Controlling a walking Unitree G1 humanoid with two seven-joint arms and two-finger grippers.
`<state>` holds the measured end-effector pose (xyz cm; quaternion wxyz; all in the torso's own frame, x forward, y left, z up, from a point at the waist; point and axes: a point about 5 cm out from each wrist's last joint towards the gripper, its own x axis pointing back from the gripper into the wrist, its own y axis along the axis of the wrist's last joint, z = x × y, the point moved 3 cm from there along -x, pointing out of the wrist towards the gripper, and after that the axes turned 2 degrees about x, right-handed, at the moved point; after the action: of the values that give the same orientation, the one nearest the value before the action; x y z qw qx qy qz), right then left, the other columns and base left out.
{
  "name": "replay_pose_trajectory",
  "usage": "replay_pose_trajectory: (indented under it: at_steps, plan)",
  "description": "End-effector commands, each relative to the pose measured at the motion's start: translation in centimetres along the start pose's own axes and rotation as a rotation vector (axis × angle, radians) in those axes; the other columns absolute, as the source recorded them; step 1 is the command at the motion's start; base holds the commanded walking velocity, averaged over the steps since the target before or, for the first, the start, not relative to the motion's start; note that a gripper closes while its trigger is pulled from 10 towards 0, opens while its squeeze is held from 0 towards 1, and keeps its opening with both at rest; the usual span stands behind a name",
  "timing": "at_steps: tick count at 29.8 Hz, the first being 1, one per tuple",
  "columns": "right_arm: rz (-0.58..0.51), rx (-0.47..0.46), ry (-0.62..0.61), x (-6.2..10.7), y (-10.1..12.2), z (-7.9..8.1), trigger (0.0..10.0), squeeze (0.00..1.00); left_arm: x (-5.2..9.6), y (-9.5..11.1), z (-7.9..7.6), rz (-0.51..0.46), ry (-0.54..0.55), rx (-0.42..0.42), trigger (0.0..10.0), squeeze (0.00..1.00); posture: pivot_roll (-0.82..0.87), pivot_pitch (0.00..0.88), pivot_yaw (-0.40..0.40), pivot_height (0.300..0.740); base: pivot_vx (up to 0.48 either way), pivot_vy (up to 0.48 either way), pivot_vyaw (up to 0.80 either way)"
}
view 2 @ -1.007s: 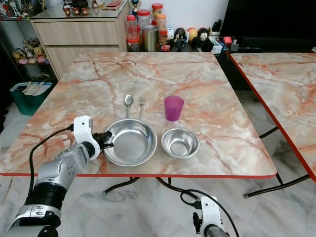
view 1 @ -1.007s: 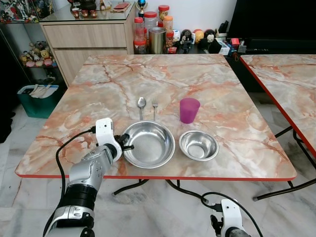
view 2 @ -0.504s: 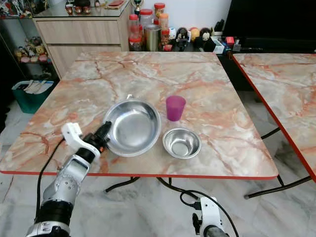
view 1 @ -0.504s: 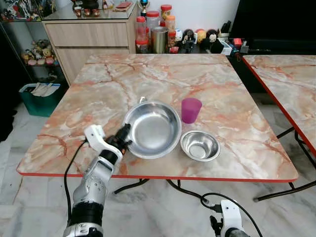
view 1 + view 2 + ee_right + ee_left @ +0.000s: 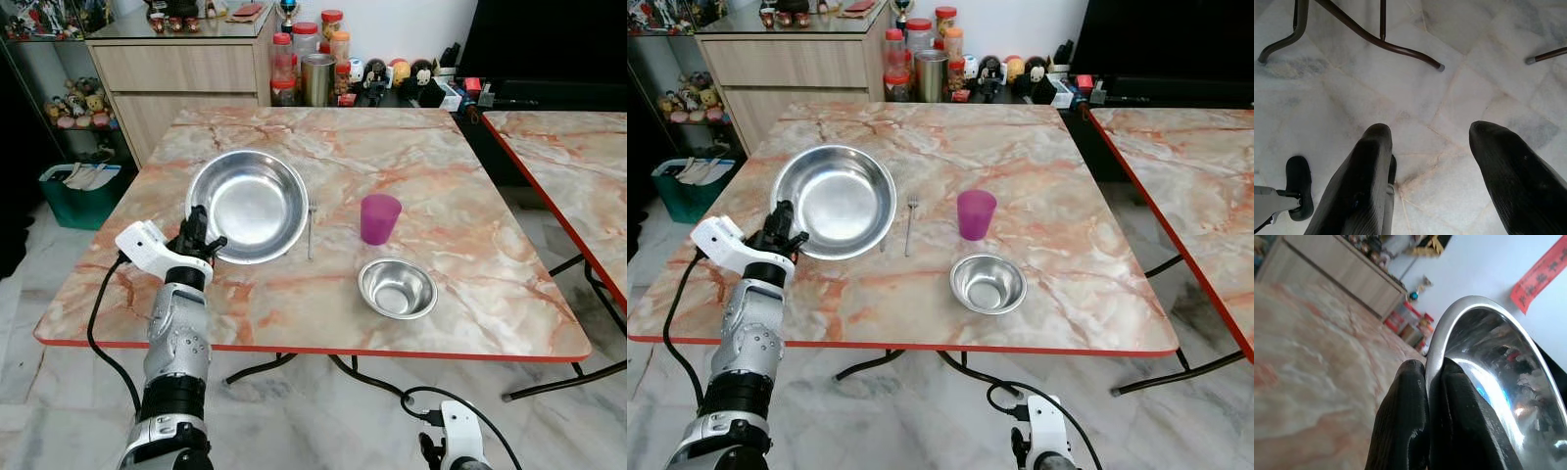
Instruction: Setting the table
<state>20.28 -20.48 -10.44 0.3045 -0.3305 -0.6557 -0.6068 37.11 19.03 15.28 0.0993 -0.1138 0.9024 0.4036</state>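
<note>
Steel plate [image 5: 246, 204], the large shallow one, is what your left gripper [image 5: 197, 238] has clamped: its two black fingers [image 5: 1415, 431] are pinched together over the rim at the plate's near-left edge, one finger on each side of the metal. You can see the plate tilted, its far edge raised, over the left part of the marble table [image 5: 460, 186], with its hollow turned up toward the head camera. In the left wrist view the polished rim [image 5: 1449, 318] curves away from the fingers.

Just to the right of the plate you have a fork [image 5: 311, 227] lying flat on the tabletop, handle pointing toward you. Right of that stands a purple cup [image 5: 378, 217], upright and apart from the fork. Nearer the front edge, below the cup, sits a small steel bowl [image 5: 396, 288], also upright and touching nothing else.

Your right gripper [image 5: 1437, 181] hangs low beside the table, fingers spread wide apart and holding nothing; its wrist view looks down on the pale tiled floor [image 5: 1415, 88] and the dark metal table legs [image 5: 1376, 41].

Behind the table you have a wooden cabinet [image 5: 167, 83] and a row of jars [image 5: 304, 59] against the wall. A second marble table [image 5: 568, 176] stands off to the right, and a green bin [image 5: 73, 196] sits on the floor at the left.
</note>
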Motion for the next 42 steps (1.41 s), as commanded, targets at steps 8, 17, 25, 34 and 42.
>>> replay_pose_trajectory:
  at_steps: [8,17,25,34,42]
  plan:
    - [-0.005,-0.004,0.001,0.0,0.2,0.0,10.0,0.00,-0.6,0.7,-0.8,-0.053,-0.009,-0.112,10.0,0.00,0.04,0.000,-0.053,0.740,0.000,-0.285,0.00]
    - [-0.009,0.004,0.003,-0.1,0.3,0.1,10.0,0.00,-0.5,0.9,-0.8,-0.064,-0.010,-0.131,10.0,0.00,0.04,0.000,-0.051,0.740,0.000,-0.280,0.00]
    - [-0.003,0.008,0.002,0.0,0.0,0.1,10.0,0.00,-0.8,1.4,-1.4,-0.080,-0.030,-0.134,10.0,0.00,0.03,0.000,-0.047,0.740,0.000,-0.264,0.00]
    - [-0.001,0.010,0.000,0.0,-0.1,0.1,10.0,0.00,-1.1,1.7,-1.9,-0.086,-0.043,-0.135,10.0,0.00,0.03,0.000,-0.041,0.740,0.000,-0.260,0.00]
    - [-0.002,0.001,0.000,0.0,0.0,0.1,10.0,0.00,-1.1,1.6,-2.1,-0.086,-0.047,-0.137,10.0,0.00,0.03,0.000,-0.043,0.740,0.000,-0.257,0.00]
